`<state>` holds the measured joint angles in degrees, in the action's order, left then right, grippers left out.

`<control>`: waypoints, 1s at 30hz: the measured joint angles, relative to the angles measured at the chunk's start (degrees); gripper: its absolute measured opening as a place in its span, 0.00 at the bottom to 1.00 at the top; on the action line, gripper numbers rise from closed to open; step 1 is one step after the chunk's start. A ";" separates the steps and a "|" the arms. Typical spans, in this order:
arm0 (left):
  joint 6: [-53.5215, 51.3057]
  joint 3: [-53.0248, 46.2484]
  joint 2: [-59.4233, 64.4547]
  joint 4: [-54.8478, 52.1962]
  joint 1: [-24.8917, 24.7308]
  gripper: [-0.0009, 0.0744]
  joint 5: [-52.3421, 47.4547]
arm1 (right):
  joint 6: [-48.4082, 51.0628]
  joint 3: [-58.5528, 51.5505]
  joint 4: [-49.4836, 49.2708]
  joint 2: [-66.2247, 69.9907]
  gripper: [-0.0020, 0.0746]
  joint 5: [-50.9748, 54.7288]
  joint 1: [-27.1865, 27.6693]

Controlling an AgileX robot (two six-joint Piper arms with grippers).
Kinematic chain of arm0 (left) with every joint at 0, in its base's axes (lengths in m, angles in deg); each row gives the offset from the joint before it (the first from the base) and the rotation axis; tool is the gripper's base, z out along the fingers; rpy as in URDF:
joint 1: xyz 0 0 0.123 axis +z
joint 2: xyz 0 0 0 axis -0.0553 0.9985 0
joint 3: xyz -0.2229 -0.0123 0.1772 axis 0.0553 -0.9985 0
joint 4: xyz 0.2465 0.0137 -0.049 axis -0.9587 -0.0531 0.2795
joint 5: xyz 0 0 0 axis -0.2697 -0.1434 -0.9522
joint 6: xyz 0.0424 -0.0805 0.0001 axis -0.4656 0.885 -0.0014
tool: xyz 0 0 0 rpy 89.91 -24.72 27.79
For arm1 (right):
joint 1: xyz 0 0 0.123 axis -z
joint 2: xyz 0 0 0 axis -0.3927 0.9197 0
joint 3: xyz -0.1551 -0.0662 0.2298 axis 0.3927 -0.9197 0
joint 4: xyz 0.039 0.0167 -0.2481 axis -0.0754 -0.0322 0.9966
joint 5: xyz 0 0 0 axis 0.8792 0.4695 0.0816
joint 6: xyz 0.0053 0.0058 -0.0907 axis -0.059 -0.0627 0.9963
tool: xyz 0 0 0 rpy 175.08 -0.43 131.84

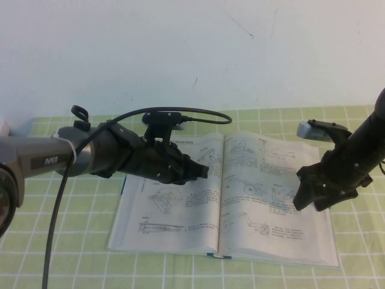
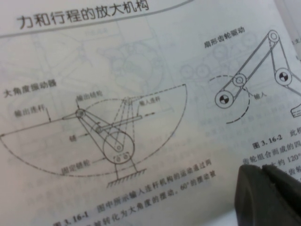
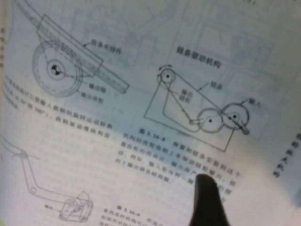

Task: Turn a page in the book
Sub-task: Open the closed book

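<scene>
Off-white, the book [image 1: 222, 198] lies open under both arms. Right gripper [image 1: 313, 195], fingers spread, hovers nearest its outer page [image 1: 277, 198] edge; left gripper [image 1: 195, 170], fingers closed, hovers over its left leaf.

"3.16-1", "3.16-2" on the page [image 2: 141, 141]

White wall [image 1: 180, 54], green checked tablecloth [image 1: 60, 271]

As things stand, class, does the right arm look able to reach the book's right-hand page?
Probably yes. The right gripper hangs just above the right-hand page of the open book, with nothing between them. The left gripper is over the left page, out of its way.
</scene>
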<state>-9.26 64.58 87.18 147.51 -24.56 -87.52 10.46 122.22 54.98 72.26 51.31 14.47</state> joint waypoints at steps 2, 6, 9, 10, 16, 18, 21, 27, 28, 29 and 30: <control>0.00 0.00 0.00 -0.14 0.00 0.01 0.13 | 2.44 0.00 -3.57 0.37 0.57 -0.21 0.13; -0.10 0.00 0.22 -0.14 0.00 0.01 0.26 | 5.48 0.00 -9.87 0.49 0.57 -0.92 0.13; -0.22 0.00 0.22 -0.14 0.00 0.01 0.26 | 6.15 0.00 -11.49 0.49 0.57 -1.13 0.13; -0.22 0.00 0.22 -0.14 0.00 0.01 0.26 | 6.23 0.00 -11.72 0.57 0.57 -1.17 0.13; -0.60 -0.11 -1.66 -0.38 0.00 0.01 -1.84 | 7.27 0.00 -11.80 0.57 0.57 -1.17 0.03; -0.69 -0.23 -3.77 -1.95 0.00 0.01 -4.39 | 7.38 0.00 -11.47 0.57 0.57 -0.81 0.03; -0.10 -0.23 -6.73 -5.38 -0.11 0.01 -9.13 | 6.88 0.87 -9.71 0.57 0.57 0.98 0.03; 7.50 -0.31 -7.14 -18.13 -0.11 0.01 -13.55 | 3.77 3.38 -5.49 0.57 0.57 5.94 0.03; 9.58 -0.31 -7.02 -20.08 -0.11 0.01 -13.99 | 3.35 3.61 -5.36 0.57 0.57 6.31 0.03; 11.41 -0.31 -6.73 -22.14 -0.11 0.01 -14.21 | 3.10 3.84 -5.12 0.57 0.57 6.57 0.03; 12.89 -0.31 -6.40 -23.82 -0.11 0.01 -14.54 | 2.79 3.93 -5.09 0.57 0.57 6.71 -0.07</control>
<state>3.63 64.27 80.78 123.70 -24.68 -102.06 13.25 126.16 49.89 72.84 58.03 14.40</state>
